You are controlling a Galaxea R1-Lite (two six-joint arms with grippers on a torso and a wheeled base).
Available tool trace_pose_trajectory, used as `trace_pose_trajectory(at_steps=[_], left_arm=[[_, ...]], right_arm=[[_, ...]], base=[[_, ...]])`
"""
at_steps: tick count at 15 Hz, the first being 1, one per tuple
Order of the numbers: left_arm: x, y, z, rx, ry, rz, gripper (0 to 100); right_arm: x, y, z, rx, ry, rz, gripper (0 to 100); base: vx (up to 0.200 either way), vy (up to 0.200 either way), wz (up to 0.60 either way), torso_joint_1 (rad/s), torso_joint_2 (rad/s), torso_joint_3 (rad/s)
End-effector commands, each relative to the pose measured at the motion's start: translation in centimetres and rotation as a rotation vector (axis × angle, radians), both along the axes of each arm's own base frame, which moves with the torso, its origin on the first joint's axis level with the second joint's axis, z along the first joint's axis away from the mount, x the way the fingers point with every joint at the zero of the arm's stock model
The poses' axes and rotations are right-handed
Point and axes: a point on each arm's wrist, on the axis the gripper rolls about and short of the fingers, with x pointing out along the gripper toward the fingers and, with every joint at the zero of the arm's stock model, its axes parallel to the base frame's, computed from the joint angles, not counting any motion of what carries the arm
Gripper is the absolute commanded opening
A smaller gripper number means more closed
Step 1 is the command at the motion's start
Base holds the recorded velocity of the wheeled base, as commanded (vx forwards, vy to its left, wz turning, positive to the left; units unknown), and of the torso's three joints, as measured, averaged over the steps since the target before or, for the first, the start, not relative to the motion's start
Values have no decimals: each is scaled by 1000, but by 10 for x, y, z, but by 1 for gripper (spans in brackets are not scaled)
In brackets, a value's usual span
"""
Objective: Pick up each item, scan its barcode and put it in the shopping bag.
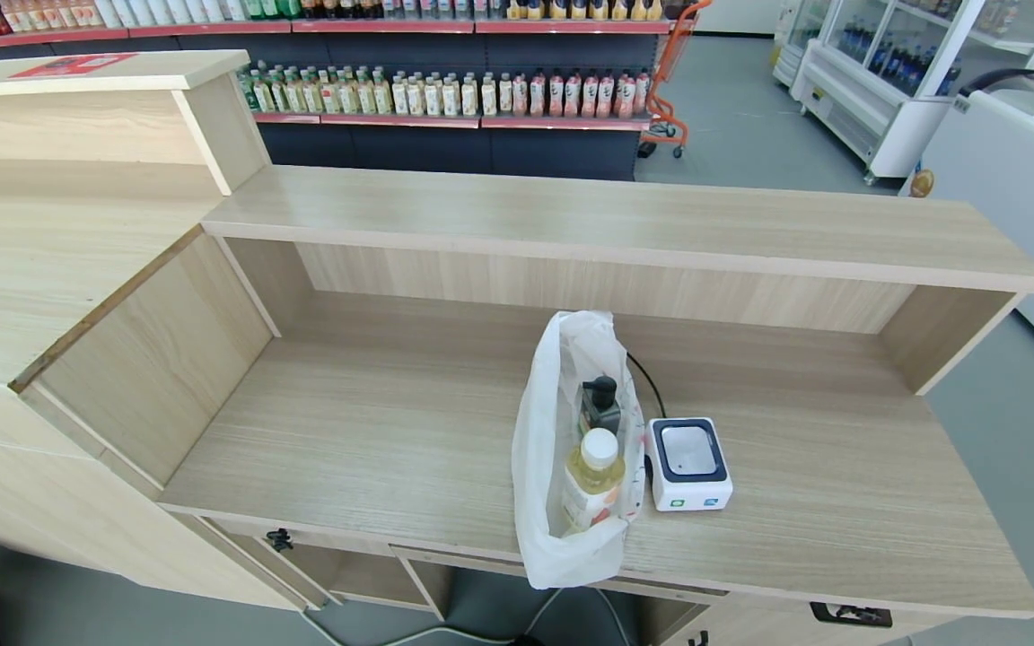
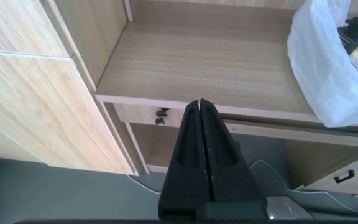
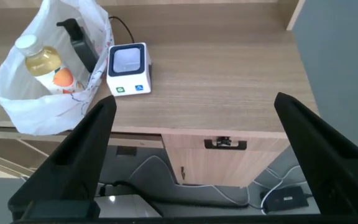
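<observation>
Juice bottle [image 1: 593, 480] and pump bottle [image 1: 600, 404] stand in the bag [image 1: 535, 467] at the front edge of the worktop [image 1: 346, 422], just beside the scanner [image 1: 689, 462]; task looks finished. Left fingers [image 2: 191, 143] together, right fingers [image 3: 86, 149] wide apart, both empty

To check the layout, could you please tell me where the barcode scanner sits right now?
In the head view the barcode scanner sits on the counter near its front edge, close beside the white shopping bag, on the bag's right.
</observation>
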Motion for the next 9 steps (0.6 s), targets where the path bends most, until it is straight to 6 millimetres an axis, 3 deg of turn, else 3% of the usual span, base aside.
trace_pose_trajectory(at_steps=[1,9], left_arm=[[0,0,0,0,-1,0,0],[0,0,0,0,0,0,0]], right_arm=[[0,0,0,1,3,0,100],[0,0,0,-1,3,0,100]], base=[[0,0,0,0,0,0],[0,0,0,0,0,0]])
